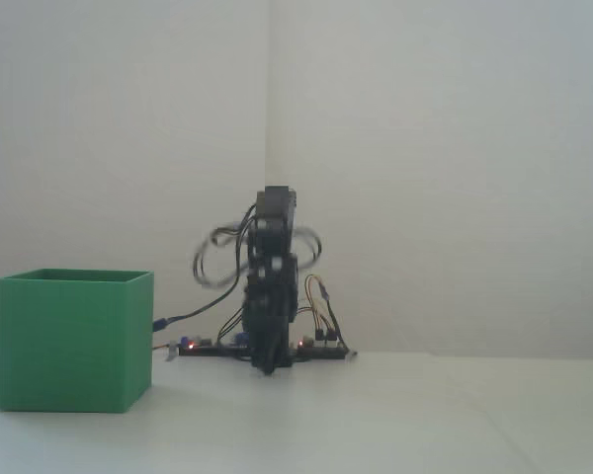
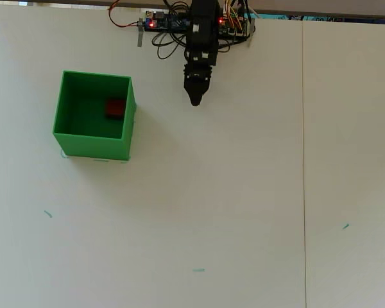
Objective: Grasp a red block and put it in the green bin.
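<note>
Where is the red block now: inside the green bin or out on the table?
Inside. The overhead view shows the red block on the floor of the green bin, enclosed by its walls.

block (image 2: 115, 108) in bin (image 2: 93, 144), arm (image 2: 199, 51) right overhead

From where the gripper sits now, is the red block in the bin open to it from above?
Probably yes. In the overhead view the red block lies uncovered inside the open-topped green bin, with nothing over it. The gripper is off to the right, so it would have to clear the bin's wall first.
</note>
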